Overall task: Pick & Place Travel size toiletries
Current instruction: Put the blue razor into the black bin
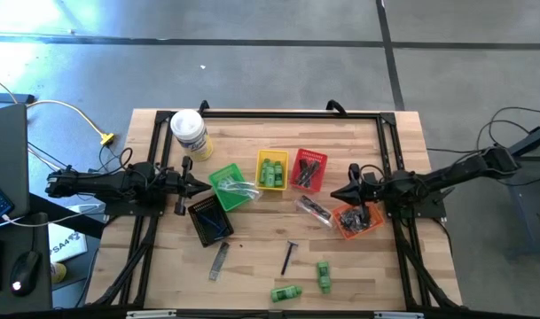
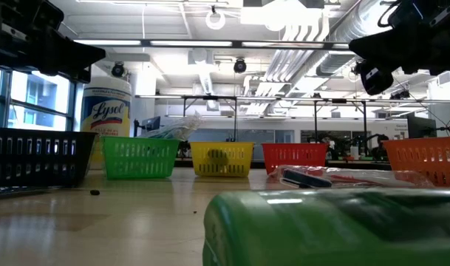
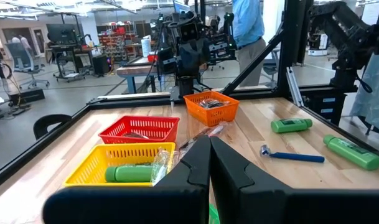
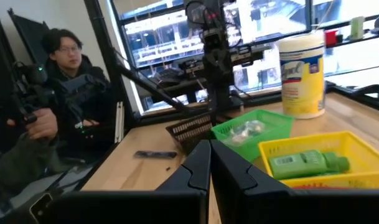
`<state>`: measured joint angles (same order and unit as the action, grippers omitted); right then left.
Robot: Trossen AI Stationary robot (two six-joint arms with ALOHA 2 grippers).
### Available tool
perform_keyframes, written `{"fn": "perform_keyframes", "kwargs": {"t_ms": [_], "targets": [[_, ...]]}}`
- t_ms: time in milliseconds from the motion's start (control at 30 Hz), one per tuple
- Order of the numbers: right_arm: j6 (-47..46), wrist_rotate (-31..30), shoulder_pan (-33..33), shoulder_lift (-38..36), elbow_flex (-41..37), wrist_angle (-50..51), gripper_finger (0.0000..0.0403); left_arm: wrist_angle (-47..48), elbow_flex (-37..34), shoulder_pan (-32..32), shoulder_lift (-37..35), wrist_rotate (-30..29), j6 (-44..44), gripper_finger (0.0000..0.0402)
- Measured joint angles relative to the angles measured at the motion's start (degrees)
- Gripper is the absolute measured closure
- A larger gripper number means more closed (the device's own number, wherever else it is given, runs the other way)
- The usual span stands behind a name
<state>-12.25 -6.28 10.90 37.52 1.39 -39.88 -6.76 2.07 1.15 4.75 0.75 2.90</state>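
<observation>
While loose, razor (image 1: 289, 258) lies nearly lengthwise.

I see open counter (image 1: 252, 283) along the near edge, broken only by two green bottles (image 1: 305, 283), a razor and a small gray item. The basket row (image 1: 274, 171) and canister (image 1: 189, 133) block the middle and back left.

arms: dark, jointed | end effector (image 3: 209, 163): black angular fingers

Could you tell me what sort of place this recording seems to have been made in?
Most likely a robotics lab or workshop. Beyond the wooden table the low view shows exposed ceiling ducts; the left wrist view shows more workbenches and an office chair; a seated person watches nearby.
</observation>
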Motion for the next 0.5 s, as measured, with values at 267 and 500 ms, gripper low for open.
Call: {"fn": "perform_keyframes", "kwargs": {"t_ms": [267, 500], "targets": [[0.41, 0.42, 0.15, 9.86, 5.26, -0.36, 0.0399, 0.13, 0.0, 0.0, 0.0, 0.02, -0.02, 0.0402], [1.99, 0.47, 0.15, 16.98, 7.8, -2.35, 0.0399, 0.61, 0.0, 0.0, 0.0, 0.04, -0.2, 0.0402]]}}
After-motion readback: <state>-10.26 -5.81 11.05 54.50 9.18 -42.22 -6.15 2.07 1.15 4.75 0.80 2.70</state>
